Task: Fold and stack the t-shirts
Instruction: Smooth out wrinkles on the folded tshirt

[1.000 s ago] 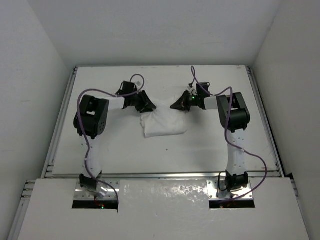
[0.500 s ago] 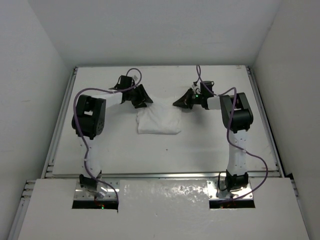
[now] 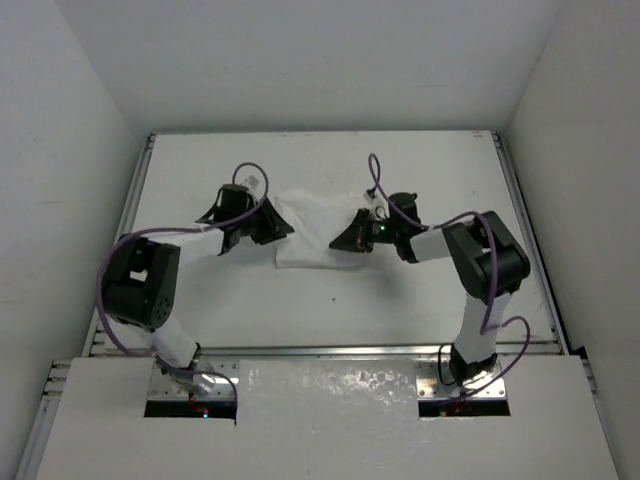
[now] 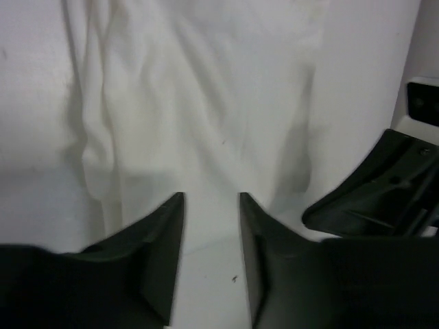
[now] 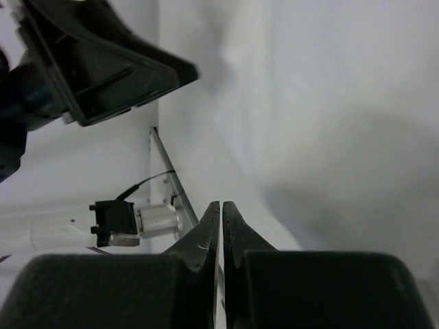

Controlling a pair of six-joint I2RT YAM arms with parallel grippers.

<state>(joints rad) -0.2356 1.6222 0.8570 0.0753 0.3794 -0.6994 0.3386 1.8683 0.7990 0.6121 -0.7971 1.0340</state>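
White t-shirt [image 3: 315, 222]; left hand [image 4: 211, 197] low at its edge, spread; right hand [image 5: 221, 204] low, pressed together

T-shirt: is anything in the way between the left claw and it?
No, nothing visible is in the way. The left gripper points its open fingers straight at the t-shirt, with only air between them. The right gripper sits off to the side, not in the path.

Robot lab cell — bare white walls [image 3: 330, 60] boxing in white tabletop [image 3: 320, 310], metal rail [image 3: 330, 350] along near edge.
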